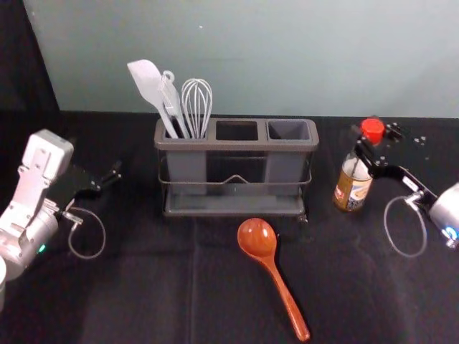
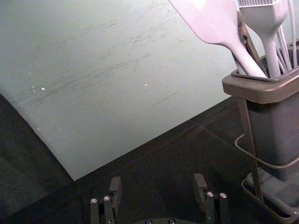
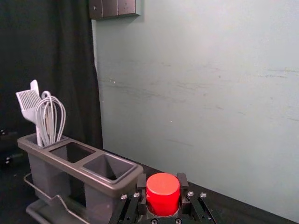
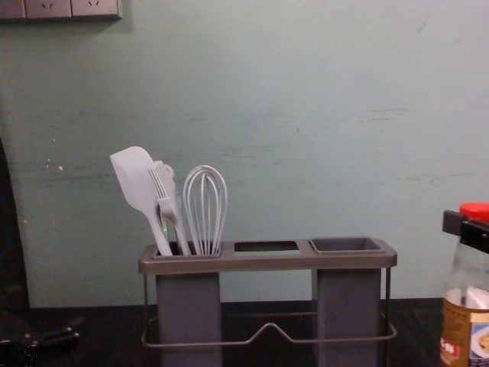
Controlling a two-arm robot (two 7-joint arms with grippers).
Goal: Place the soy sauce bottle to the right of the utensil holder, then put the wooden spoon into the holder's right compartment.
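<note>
The soy sauce bottle (image 1: 354, 188) was held to the right of the utensil holder (image 1: 237, 144), apart from it, with the right gripper's (image 1: 374, 145) fingers closed around it just below the red cap. The wooden spoon (image 1: 258, 239) was laid in front of the holder, bowl towards it. The whisk (image 1: 196, 100) and spatula (image 1: 148, 82) were stood in the left compartment. The left gripper (image 1: 107, 180) was parked left of the holder, fingers spread apart.
</note>
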